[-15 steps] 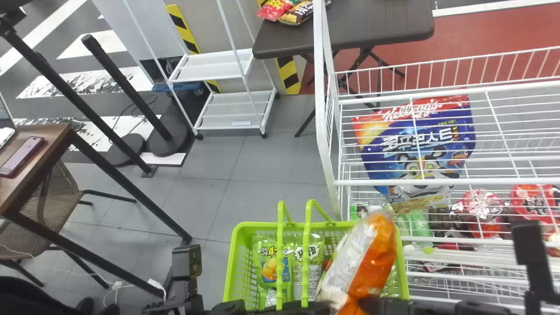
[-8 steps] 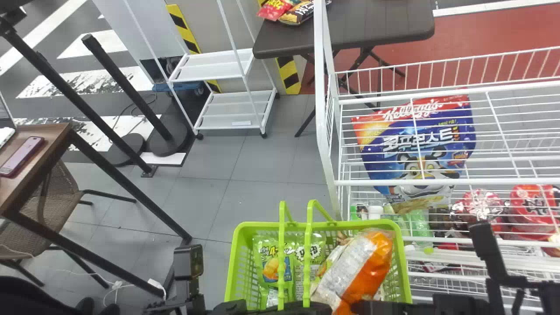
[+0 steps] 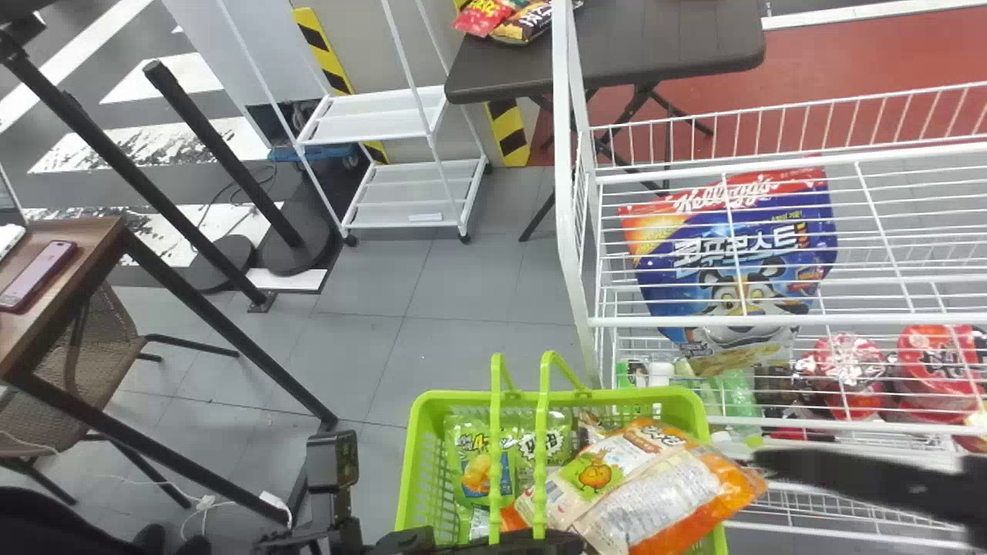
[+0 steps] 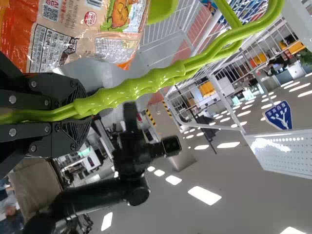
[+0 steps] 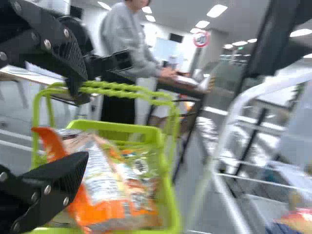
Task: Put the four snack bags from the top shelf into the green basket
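Right wrist view: beyond open right fingers (image 5: 63,181), the orange bag (image 5: 103,183) should be nudged fully inside the basket (image 5: 114,129), its handles (image 4: 151,82) gripped by left fingers (image 4: 61,92).

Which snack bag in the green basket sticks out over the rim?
The orange-and-white bag with the pumpkin picture, on top: its orange end crosses the rim, while the green bags lie lower, inside.

1 orange-and-white snack bag (image 3: 655,493) slants in the green basket (image 3: 415,455) beside 2 green snack bags (image 3: 476,466).
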`<state>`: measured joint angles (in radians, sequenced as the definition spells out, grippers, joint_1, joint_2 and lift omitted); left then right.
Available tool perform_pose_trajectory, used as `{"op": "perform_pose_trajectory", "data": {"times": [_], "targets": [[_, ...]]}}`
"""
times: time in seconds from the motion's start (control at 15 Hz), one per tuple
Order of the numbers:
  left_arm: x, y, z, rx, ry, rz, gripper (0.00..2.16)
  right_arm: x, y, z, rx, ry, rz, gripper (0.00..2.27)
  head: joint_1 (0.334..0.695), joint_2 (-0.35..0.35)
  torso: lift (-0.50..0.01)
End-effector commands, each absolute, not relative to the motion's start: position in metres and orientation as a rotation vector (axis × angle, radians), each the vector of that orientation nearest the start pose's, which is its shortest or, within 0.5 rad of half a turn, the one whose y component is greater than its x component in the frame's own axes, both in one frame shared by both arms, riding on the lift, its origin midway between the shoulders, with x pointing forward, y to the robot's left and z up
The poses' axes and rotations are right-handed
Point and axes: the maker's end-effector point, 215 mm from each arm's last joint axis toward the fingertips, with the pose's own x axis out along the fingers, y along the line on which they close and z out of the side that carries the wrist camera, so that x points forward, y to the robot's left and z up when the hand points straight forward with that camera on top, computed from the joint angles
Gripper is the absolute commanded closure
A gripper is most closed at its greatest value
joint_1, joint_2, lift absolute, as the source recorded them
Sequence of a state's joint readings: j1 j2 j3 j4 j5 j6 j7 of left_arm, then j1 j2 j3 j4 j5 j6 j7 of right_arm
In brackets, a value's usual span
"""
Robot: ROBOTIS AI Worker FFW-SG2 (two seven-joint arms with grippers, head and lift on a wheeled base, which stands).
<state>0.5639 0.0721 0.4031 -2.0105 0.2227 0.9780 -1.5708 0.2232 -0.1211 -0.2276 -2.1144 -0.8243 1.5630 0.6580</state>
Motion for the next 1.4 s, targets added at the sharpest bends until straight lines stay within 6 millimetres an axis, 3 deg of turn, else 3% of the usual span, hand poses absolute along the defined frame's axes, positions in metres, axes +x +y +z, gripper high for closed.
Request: {"op": "perform_pose_trajectory", "data": {"times": [0.0,0.13,0.27,0.4,0.53,0.6,0.67,1.0,1.33], "targets": [[0.215,0.169,-0.412,-0.875,0.675,-1.111,2.15,0.319,-0.110,-0.367,0.863,0.902,0.898,0.06,0.695,0.288,0.000],[0.217,0.169,-0.412,-0.876,0.673,-1.113,2.15,0.317,-0.132,-0.409,0.793,0.902,0.758,0.06,0.695,0.161,0.000],[0.216,0.167,-0.413,-0.877,0.678,-1.116,2.15,0.360,-0.164,-0.437,0.591,0.702,0.575,0.06,0.695,0.109,0.000],[0.216,0.166,-0.413,-0.880,0.677,-1.116,2.15,0.389,-0.202,-0.444,0.373,0.515,0.420,0.06,0.695,0.039,0.000],[0.216,0.166,-0.413,-0.877,0.679,-1.115,2.15,0.402,-0.229,-0.432,0.209,0.353,0.306,0.06,0.695,-0.028,0.000],[0.216,0.166,-0.413,-0.878,0.680,-1.116,2.15,0.401,-0.233,-0.429,0.188,0.320,0.289,0.06,0.695,-0.101,0.000],[0.216,0.164,-0.414,-0.879,0.682,-1.120,2.15,0.400,-0.237,-0.422,0.162,0.274,0.278,0.06,0.695,-0.120,0.000],[0.215,0.158,-0.415,-0.888,0.680,-1.114,2.15,0.391,-0.219,-0.388,0.010,0.127,0.282,0.06,0.695,-0.131,0.000],[0.214,0.151,-0.414,-0.886,0.688,-1.126,2.15,0.382,-0.205,-0.402,-0.084,0.157,0.254,0.06,0.695,-0.120,0.000]]}}
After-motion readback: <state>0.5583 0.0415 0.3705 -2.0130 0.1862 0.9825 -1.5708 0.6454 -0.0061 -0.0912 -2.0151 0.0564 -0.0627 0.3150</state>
